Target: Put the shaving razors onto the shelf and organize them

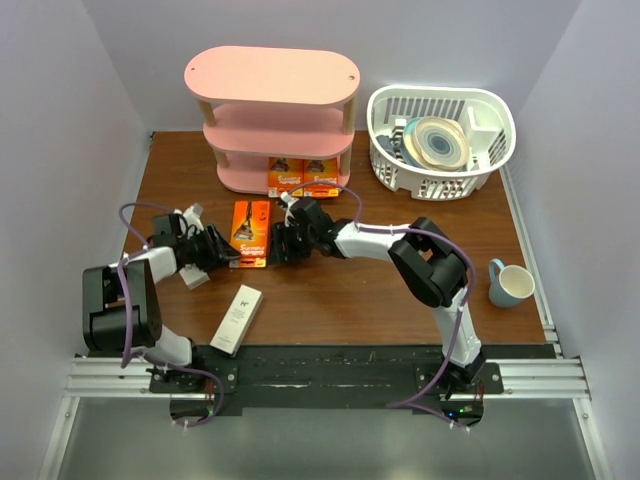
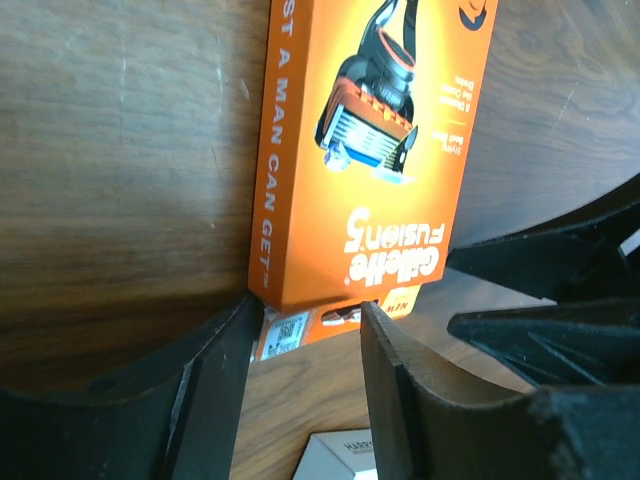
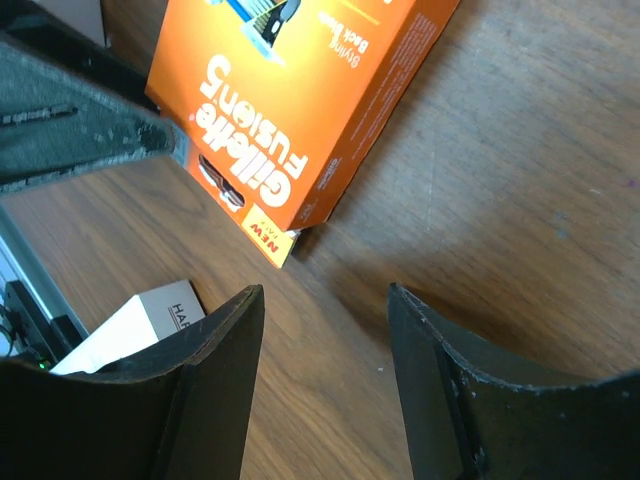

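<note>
The pink shelf (image 1: pixel 270 75) stands at the back of the table, with two orange razor packs (image 1: pixel 303 177) side by side on its bottom tier. A third orange pack (image 1: pixel 251 232) lies flat on the table between my grippers. My left gripper (image 1: pixel 222 252) is open at its near-left corner, and in the left wrist view (image 2: pixel 305 320) the pack (image 2: pixel 370 150) ends just beyond the fingertips. My right gripper (image 1: pixel 282 245) is open and empty at its near-right side (image 3: pixel 325 295), short of the pack (image 3: pixel 290 100). A whitish box (image 1: pixel 237 318) lies nearer the front.
A white slatted basket (image 1: pixel 440 140) holding plates stands at the back right. A blue mug (image 1: pixel 510 285) sits near the right edge. A second whitish object (image 1: pixel 194 277) lies under my left arm. The two grippers are close together.
</note>
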{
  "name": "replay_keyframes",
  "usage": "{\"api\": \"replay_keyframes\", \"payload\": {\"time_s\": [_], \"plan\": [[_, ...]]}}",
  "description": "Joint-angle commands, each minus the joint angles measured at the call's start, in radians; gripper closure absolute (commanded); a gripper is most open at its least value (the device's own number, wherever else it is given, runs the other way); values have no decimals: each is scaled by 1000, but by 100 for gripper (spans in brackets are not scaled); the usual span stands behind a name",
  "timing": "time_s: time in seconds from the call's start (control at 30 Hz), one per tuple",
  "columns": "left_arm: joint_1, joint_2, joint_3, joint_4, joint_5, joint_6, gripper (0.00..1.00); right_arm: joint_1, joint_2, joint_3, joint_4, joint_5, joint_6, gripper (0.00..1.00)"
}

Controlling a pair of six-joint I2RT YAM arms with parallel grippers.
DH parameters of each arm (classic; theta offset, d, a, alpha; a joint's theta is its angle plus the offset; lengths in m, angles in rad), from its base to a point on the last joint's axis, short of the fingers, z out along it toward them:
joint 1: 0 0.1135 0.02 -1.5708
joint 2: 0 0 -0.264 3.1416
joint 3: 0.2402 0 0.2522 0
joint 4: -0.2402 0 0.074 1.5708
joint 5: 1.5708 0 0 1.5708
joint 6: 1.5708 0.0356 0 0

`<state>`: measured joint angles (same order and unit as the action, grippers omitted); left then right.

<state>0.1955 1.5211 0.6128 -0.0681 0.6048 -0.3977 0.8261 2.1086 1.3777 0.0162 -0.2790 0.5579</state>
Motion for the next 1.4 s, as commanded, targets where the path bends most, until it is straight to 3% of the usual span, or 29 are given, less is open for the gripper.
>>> {"api": "replay_keyframes", "payload": {"time_s": [0.0,0.2,0.37,0.5,0.63,0.83,0.97,1.17,1.37], "plan": [[-1,8,-67,-199,-122,25,46,-10,36,11,50,-12,34,43],[-1,2,-77,-265,-129,-6,47,-10,76,46,71,-49,73,44],[-1,33,-91,-176,-97,8,49,-10,83,66,59,-39,66,44],[-1,114,-78,-98,-33,33,54,-15,73,50,51,-32,59,44],[-1,189,-68,-7,134,54,57,-13,60,23,54,-31,48,44],[13,235,-53,-1,194,109,57,-13,73,21,76,-45,51,46],[25,243,-56,17,217,117,65,-10,93,44,83,-61,57,48],[36,234,-41,27,250,126,95,-18,39,50,33,-66,-2,46],[47,125,50,-142,185,243,100,-99,-126,-35,-53,-134,-116,44]]}}
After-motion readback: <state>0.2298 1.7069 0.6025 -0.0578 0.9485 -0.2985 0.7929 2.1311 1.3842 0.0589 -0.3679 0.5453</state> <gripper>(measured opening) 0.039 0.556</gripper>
